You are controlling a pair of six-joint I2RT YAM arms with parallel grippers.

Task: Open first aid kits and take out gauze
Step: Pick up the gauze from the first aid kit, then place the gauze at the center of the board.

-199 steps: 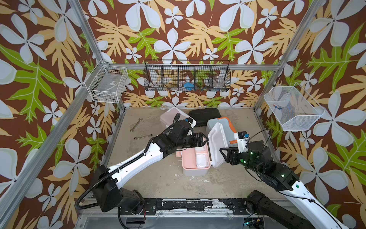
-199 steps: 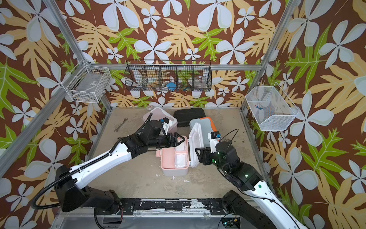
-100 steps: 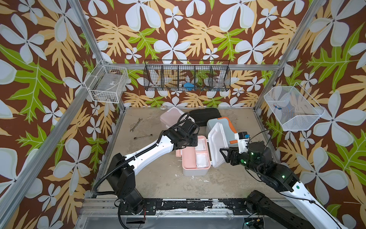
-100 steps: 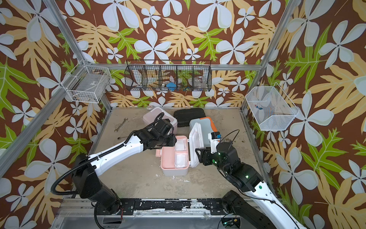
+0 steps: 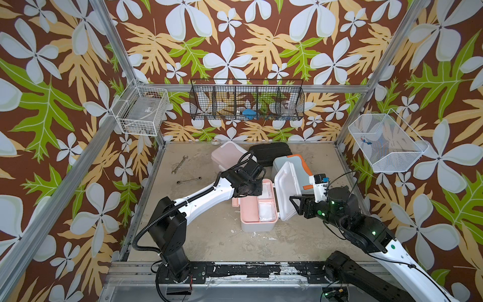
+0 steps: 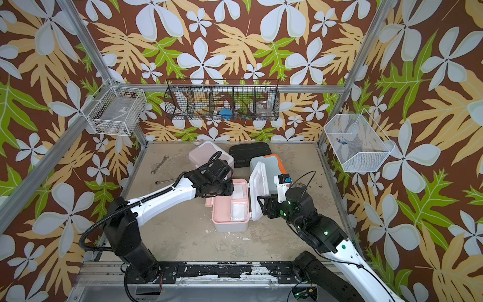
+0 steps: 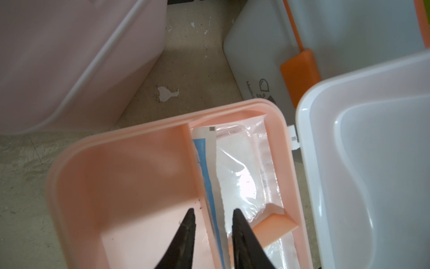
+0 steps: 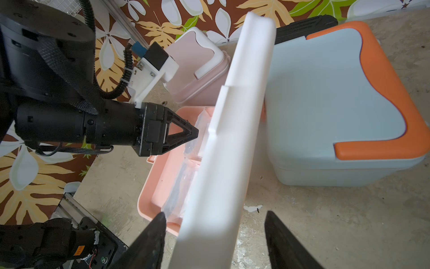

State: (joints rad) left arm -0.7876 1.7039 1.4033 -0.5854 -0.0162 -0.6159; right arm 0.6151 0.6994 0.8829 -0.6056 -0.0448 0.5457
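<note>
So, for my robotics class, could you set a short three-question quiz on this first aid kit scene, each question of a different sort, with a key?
1. True or false: the white lid of the peach kit stands upright between the jaws of the right gripper.
2. Which thing lies between the fingertips of the left gripper? A scissors; B a gauze packet; C a pill bottle.
3. How many kits have their lids down, and which?
Key: 1 true. 2 B. 3 two: the pink kit and the light blue and orange kit.
</note>
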